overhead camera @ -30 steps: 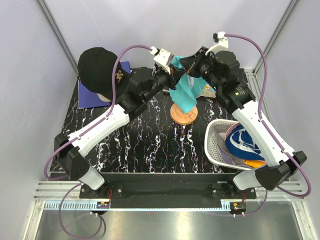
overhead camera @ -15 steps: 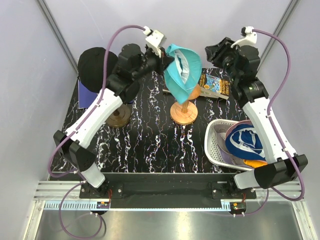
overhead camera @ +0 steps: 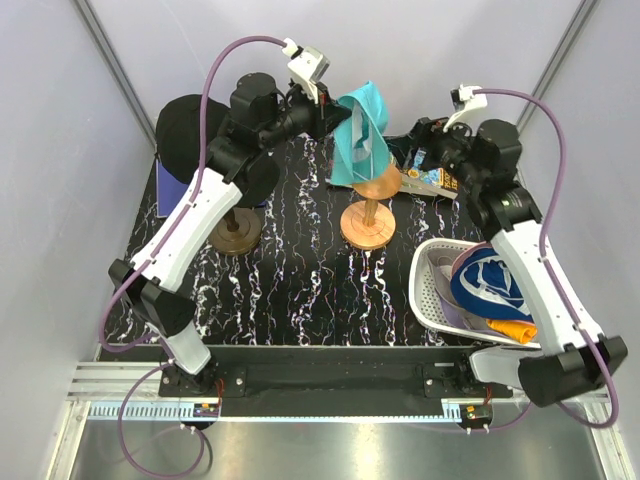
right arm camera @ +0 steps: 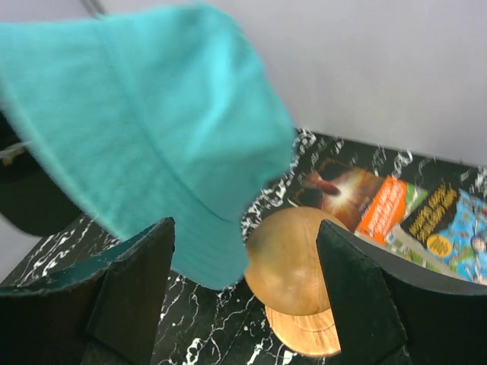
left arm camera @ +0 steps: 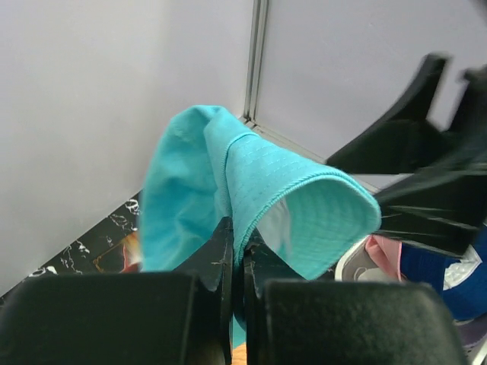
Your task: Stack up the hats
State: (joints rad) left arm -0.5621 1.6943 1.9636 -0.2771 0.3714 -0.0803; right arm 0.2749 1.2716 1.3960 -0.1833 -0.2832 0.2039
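**Mia:** What are the jaws of the left gripper (left arm camera: 236, 243) doing?

**Ben:** They are squeezing tight on the brim of the teal bucket hat (left arm camera: 259, 190). No gap is showing between them.

**Mia:** And the right gripper (right arm camera: 245, 228)?

**Ben:** Its jaws are standing wide apart and holding nothing. The hat is hanging just to their left, near them but not touching.

**Mia:** So which arm is nearer the hat?

**Ben:** The left one. It is the only one holding it.

**Mia:** How is the hat hanging?

**Ben:** It is drooping long-ways, top to bottom, a bit tilted and folded in on itself. It is hanging just above the wooden ball stand (overhead camera: 367, 225), a little to the left. I cannot tell if its low edge is touching the ball.

**Mia:** What is it looking like?

**Ben:** Soft, floppy and bright teal, with tiny dots in the cloth.

**Mia:** Where are the other hats sitting?

**Ben:** The black cap (overhead camera: 190, 130) is sitting far left. The blue-and-white hat (overhead camera: 490, 285) is lying in the white basket (overhead camera: 428, 280).

**Mia:** What is the next move needing?

**Ben:** I am guessing the hat needs opening up, with the right jaws taking the free brim.
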